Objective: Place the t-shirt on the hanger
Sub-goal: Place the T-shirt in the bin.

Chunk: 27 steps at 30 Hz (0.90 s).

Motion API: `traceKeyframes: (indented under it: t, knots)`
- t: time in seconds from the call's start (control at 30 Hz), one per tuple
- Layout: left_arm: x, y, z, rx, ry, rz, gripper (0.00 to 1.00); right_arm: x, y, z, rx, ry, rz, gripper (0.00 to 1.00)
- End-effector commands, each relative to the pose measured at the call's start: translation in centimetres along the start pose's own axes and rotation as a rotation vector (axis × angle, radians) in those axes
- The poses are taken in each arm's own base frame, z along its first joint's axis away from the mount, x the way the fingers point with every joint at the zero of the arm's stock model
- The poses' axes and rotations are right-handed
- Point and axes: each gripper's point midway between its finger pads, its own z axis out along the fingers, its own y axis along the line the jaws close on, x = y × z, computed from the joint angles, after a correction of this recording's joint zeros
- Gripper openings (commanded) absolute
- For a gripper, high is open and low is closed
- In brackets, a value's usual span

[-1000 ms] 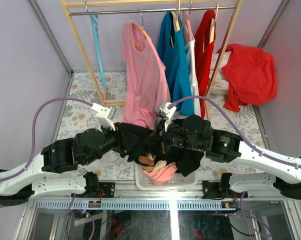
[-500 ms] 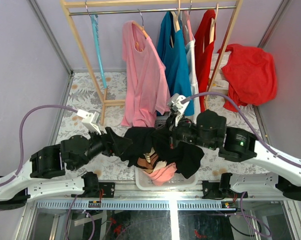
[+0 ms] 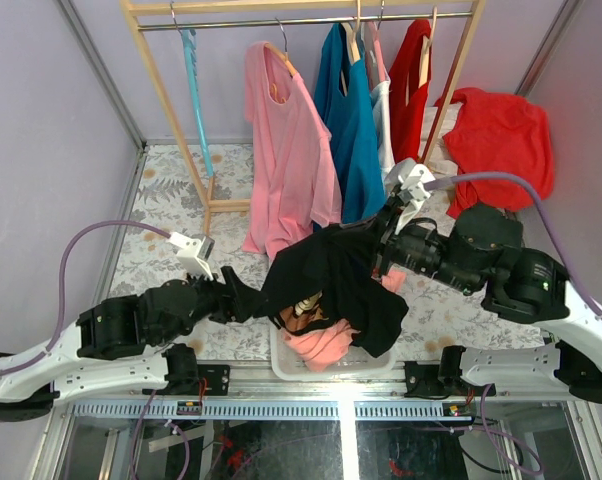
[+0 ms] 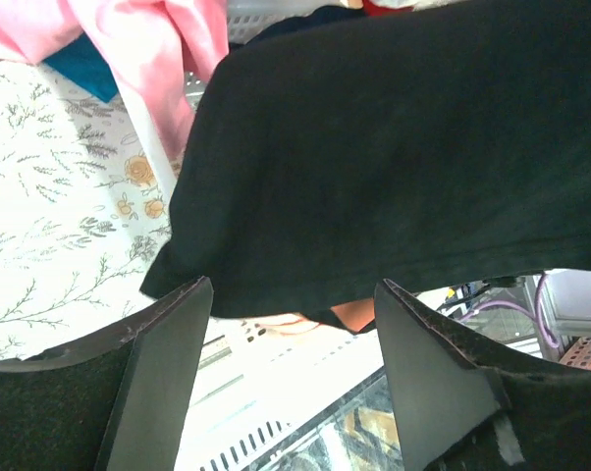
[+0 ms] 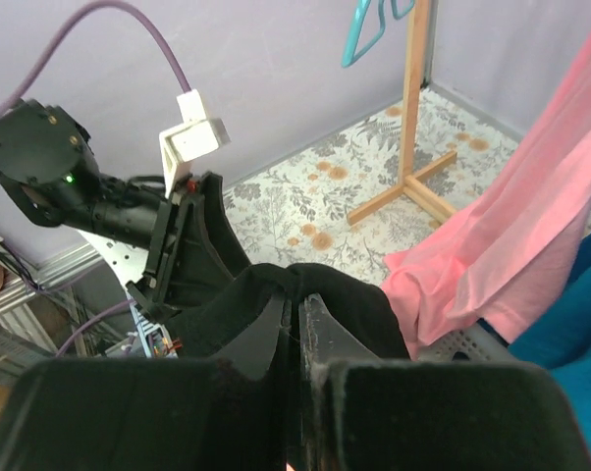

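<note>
The right gripper is pinched shut on a fold of the black t-shirt. It has lifted the shirt higher, above the white basket. The left gripper has just let go. Its jaws are wide and empty, right by the cloth. The blue hanger is far away on the rack, but I think both arms must still work on the shirt.
</note>
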Motion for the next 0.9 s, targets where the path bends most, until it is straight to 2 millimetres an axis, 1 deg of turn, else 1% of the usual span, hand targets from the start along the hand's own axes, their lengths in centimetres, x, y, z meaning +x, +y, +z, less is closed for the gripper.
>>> traceKeyframes:
  t: [0.0,0.07,0.13,0.23,0.4,0.53,0.6,0.7,0.77,0.87]
  knots:
    - [0.6,0.1,0.4,-0.001,0.008,-0.045,0.67,-4.9,-0.4,-1.8,0.020,-0.127,-0.035,0.00]
    - [0.9,0.2,0.5,-0.001,0.014,-0.050,0.68,-5.3,-0.4,-2.1,0.021,-0.133,-0.042,0.00]
    - [1.3,0.2,0.7,0.004,0.023,-0.055,0.69,-5.2,-0.5,-2.3,0.023,-0.129,-0.046,0.00]
    - [2.3,0.3,1.4,0.008,0.043,-0.057,0.72,-5.7,-0.7,-3.2,0.030,-0.151,-0.039,0.00]
    - [3.7,0.8,2.9,-0.014,0.060,-0.051,0.75,-5.1,-1.1,-4.1,0.037,-0.155,-0.026,0.00]
    - [4.2,2.0,4.0,-0.079,0.040,-0.042,0.77,-4.8,-1.3,-4.7,0.038,-0.156,-0.016,0.00]
    - [4.2,2.1,4.5,-0.081,0.023,-0.049,0.78,-4.7,-1.3,-5.0,0.035,-0.156,-0.010,0.00]
    - [4.2,0.5,5.3,0.004,0.006,-0.062,0.78,-4.3,-1.2,-5.3,0.028,-0.152,-0.002,0.00]
    - [4.6,-0.7,6.0,0.067,0.008,-0.052,0.79,-4.1,-1.3,-5.5,0.029,-0.150,0.003,0.00]
    - [4.5,-2.2,7.0,0.113,-0.001,-0.025,0.79,-3.8,-1.4,-5.6,0.030,-0.148,0.008,0.00]
